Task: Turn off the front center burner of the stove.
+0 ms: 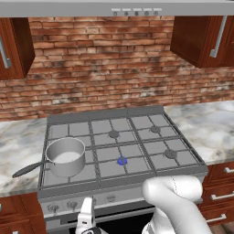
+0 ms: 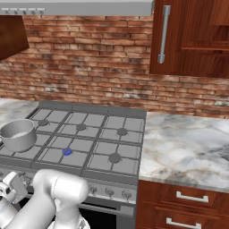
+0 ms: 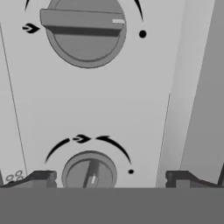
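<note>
jaws wide (facing knob [image 3: 89, 174]), front center burner [image 1: 122, 161] lit

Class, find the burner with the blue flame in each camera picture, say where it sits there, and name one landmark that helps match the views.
Left base view: the front center burner sits just below the picture's middle, right of the pot.
Right base view: it sits left of middle, right of the same pot.
Hand view: two knobs on the stove panel; no burner to place.
Shared landmark: the pot on the front left grate.
</note>
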